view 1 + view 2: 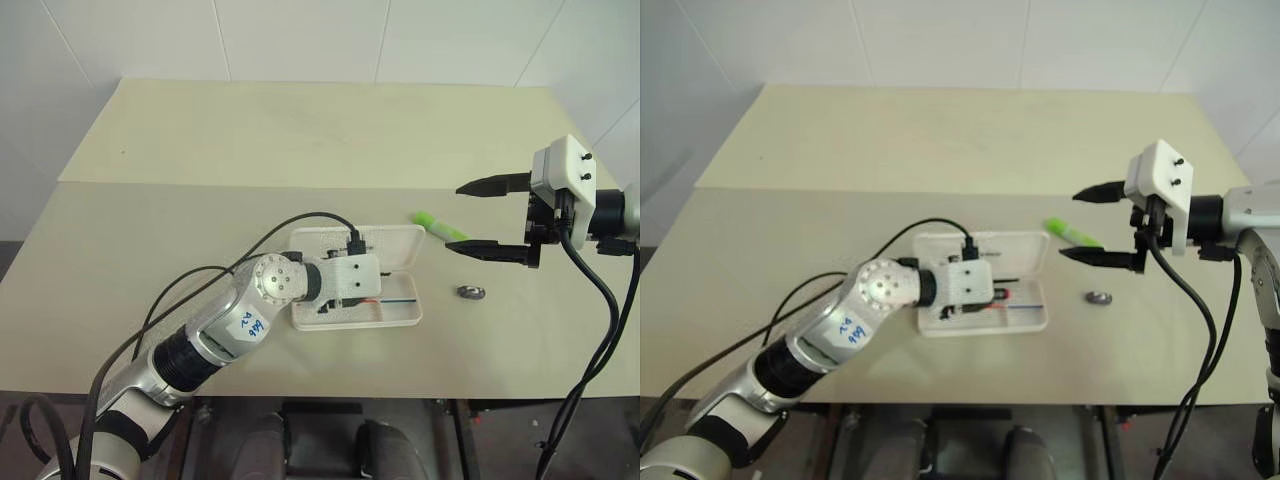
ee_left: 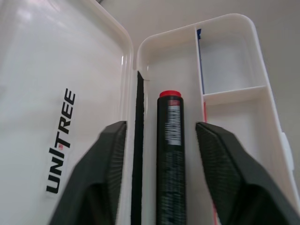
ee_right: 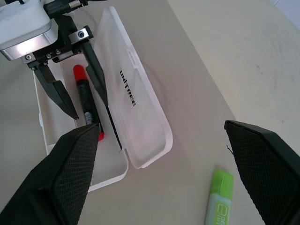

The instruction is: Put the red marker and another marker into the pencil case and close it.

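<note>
I stand at a pale cream table (image 1: 300,140) with a faint seam running across its top. Behind its far edge rises a white wall (image 1: 300,40) of large panels with thin joints. Soft, even light falls everywhere, with no hard shadows.

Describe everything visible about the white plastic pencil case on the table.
The white hard-plastic pencil case lies open on the beige table, its hinged lid folded back flat and printed with dark UNITREE lettering. The tray has rounded corners, thin partitions forming compartments, and red and blue stripes. The black red-ended marker lies in the long compartment beside the hinge. The left gripper hangs over it, fingers open either side of the marker.
</note>
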Motion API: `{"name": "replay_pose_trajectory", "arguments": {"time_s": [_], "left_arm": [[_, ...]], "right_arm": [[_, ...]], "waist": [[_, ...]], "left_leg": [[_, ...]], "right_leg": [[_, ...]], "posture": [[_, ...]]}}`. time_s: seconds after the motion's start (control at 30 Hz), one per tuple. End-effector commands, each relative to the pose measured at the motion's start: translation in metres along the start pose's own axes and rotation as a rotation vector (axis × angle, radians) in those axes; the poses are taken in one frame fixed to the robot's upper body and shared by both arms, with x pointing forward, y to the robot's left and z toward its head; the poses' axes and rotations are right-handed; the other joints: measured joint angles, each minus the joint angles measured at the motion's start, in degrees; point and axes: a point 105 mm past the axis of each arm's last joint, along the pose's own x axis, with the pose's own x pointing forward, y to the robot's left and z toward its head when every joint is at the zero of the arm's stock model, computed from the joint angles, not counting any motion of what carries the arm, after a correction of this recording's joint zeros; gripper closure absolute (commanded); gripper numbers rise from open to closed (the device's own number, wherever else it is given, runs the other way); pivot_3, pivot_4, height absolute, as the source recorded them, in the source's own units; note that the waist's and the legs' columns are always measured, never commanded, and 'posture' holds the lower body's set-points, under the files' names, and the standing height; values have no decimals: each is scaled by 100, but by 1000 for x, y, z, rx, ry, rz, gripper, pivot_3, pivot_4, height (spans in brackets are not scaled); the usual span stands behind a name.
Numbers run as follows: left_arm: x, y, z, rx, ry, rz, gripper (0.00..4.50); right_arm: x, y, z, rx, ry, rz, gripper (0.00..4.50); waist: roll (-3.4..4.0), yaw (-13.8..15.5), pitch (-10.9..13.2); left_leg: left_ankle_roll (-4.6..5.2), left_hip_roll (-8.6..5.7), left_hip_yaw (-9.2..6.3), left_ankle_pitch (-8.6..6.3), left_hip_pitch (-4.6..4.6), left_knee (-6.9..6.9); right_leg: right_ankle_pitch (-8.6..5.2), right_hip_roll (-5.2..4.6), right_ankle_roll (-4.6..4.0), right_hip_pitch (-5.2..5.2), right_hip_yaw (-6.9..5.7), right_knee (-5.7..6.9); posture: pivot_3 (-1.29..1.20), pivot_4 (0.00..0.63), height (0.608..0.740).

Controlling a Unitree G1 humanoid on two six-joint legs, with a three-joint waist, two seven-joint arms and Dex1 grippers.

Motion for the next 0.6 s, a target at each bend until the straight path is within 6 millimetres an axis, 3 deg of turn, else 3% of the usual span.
{"name": "replay_pose_trajectory", "arguments": {"time_s": [0.03,0.13,0.3,0.5,0.6], "left_arm": [[-5,6,10,19,-34,40,838],[-6,3,13,17,-48,25,28],[-12,2,23,-165,-105,19,28],[-27,7,40,-491,-217,11,28],[-42,14,45,-574,-263,15,28]], "right_arm": [[-1,-1,14,-42,-28,1,0],[0,-1,13,-36,-28,6,0],[4,-5,-2,50,-23,5,0],[8,-24,-55,209,48,-140,0],[11,-33,-72,239,74,-210,0]], "waist": [[0,0,0],[0,-1,0],[0,-2,0],[0,-2,0],[1,-11,0]], "left_leg": [[0,0,0,0,0,0],[0,0,0,0,0,0],[0,1,-1,0,0,2],[2,1,-7,-1,0,11],[2,1,-7,-1,1,7]], "right_leg": [[0,0,0,0,0,0],[0,0,0,0,0,0],[0,0,0,2,0,5],[0,-1,0,8,-4,7],[0,0,0,7,-4,8]], "posture": [[0,150,740],[0,150,740],[0,150,740],[0,150,740],[0,150,740]]}}
